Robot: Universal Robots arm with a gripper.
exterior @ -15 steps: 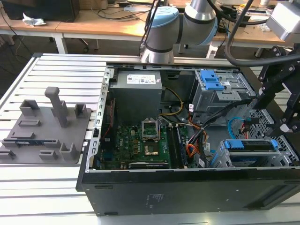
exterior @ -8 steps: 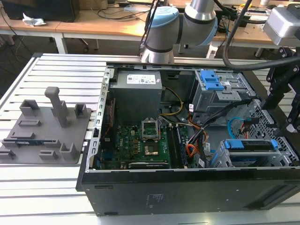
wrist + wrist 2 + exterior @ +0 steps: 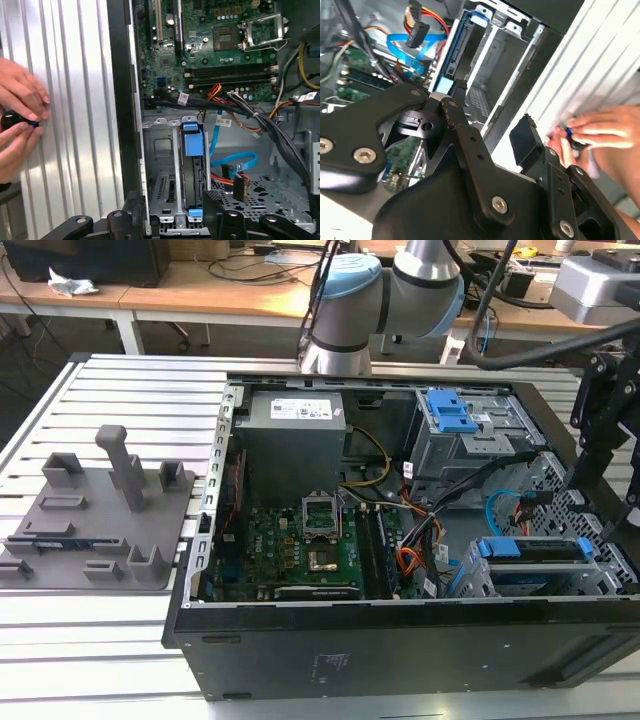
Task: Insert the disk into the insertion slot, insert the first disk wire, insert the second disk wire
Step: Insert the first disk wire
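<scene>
Fingers (image 3: 216, 205) spread nr slot (image 3: 162, 150) w/ disk (image 3: 193, 172) inside.

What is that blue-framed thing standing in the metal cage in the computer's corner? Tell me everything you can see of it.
The disk is a flat dark slab framed in a bright blue plastic carrier with a blue tab at one end. It stands on edge, seated in the grey perforated metal cage, an open bay beside it. The open gripper is close by; a loose blue cable lies apart.
</scene>
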